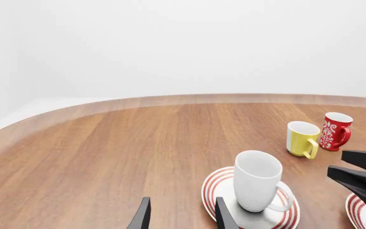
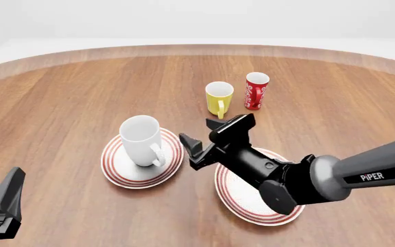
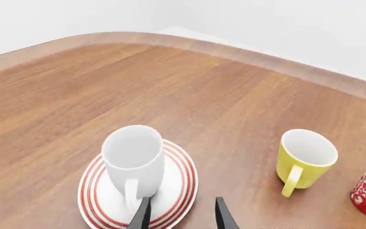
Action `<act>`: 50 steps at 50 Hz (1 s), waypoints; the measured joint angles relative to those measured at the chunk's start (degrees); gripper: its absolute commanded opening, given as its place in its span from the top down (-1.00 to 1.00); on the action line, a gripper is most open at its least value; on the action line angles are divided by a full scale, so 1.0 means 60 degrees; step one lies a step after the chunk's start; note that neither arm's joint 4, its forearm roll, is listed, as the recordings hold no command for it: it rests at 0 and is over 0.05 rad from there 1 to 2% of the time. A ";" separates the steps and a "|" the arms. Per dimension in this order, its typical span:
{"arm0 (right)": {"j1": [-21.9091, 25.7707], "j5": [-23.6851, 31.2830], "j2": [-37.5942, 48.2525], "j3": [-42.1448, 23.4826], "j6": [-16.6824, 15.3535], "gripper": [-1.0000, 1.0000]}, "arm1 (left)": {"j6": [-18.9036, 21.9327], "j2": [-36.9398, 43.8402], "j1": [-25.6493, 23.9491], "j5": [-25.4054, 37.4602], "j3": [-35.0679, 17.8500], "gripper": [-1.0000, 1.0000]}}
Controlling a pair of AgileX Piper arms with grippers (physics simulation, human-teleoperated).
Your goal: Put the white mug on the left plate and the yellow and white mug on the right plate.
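Note:
The white mug (image 2: 141, 140) stands upright on the left plate (image 2: 125, 174), handle toward the near side. In the left wrist view the white mug (image 1: 257, 180) and its plate (image 1: 213, 190) lie just beyond and to one side of my open, empty left gripper (image 1: 181, 217). The yellow and white mug (image 2: 219, 98) stands on the bare table further back. My right gripper (image 2: 208, 135) hovers open between the two mugs, holding nothing. Its arm covers part of the right plate (image 2: 247, 210). The right wrist view shows the white mug (image 3: 132, 157) and the yellow and white mug (image 3: 304, 160).
A red cup with white markings (image 2: 256, 90) stands close to the right of the yellow mug. The wooden table's rounded far edge (image 2: 197, 49) runs across the back. My left gripper (image 2: 4, 201) sits low at the near left corner.

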 measured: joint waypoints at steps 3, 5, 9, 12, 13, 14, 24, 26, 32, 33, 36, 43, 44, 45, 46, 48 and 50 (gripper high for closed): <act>-0.0124 -0.0026 -0.0056 0.0048 -0.0011 -1.00 | 0.0000 0.0000 0.0000 0.0000 0.0000 -1.00; -0.0214 -0.0046 -0.0088 0.0076 -0.0016 -1.00 | 0.0000 0.0000 0.0000 0.0000 0.0000 -1.00; -0.0408 -0.0084 -0.0133 0.0112 -0.0015 -1.00 | 0.0000 0.0000 0.0000 0.0000 0.0000 -1.00; -0.0557 -0.0113 -0.0147 0.0119 -0.0002 -1.00 | 0.0000 0.0000 0.0000 0.0000 0.0000 -1.00; -0.0605 -0.0121 -0.0147 0.0117 0.0004 -1.00 | 0.0000 0.0000 0.0000 0.0000 0.0000 -1.00; -0.0650 -0.0127 -0.0143 0.0113 0.0005 -1.00 | 0.0000 0.0000 0.0000 0.0000 0.0000 -1.00; -0.1112 -0.0102 -0.0012 -0.0056 0.0014 -1.00 | 0.0000 0.0000 0.0000 0.0000 0.0000 -1.00; -0.1215 -0.0101 0.0018 -0.0100 0.0023 -1.00 | 0.0000 0.0000 0.0000 0.0000 0.0000 -1.00; -0.1527 -0.0104 0.0124 -0.0243 0.0041 -1.00 | 0.0000 0.0000 0.0000 0.0000 0.0000 -1.00; -0.1577 -0.0102 0.0143 -0.0270 0.0045 -1.00 | 0.0000 0.0000 0.0000 0.0000 0.0000 -1.00; -0.1721 -0.0088 0.0206 -0.0361 0.0053 -1.00 | 0.0000 0.0000 0.0000 0.0000 0.0000 -1.00; -0.2023 -0.0026 0.0350 -0.0595 0.0059 -1.00 | 0.0000 0.0000 0.0000 0.0000 0.0000 -1.00; -0.2064 -0.0019 0.0368 -0.0627 0.0053 -1.00 | 0.0000 0.0000 0.0000 0.0000 0.0000 -1.00; -0.2105 -0.0009 0.0385 -0.0660 0.0050 -1.00 | 0.0000 0.0000 0.0000 0.0000 0.0000 -1.00; -0.2145 0.0003 0.0400 -0.0694 0.0045 -1.00 | 0.0000 0.0000 0.0000 0.0000 0.0000 -1.00; -0.2227 0.0035 0.0425 -0.0767 0.0032 -1.00 | 0.0000 0.0000 0.0000 0.0000 0.0000 -1.00; -0.2303 0.0073 0.0450 -0.0844 0.0016 -1.00 | 0.0000 0.0000 0.0000 0.0000 0.0000 -1.00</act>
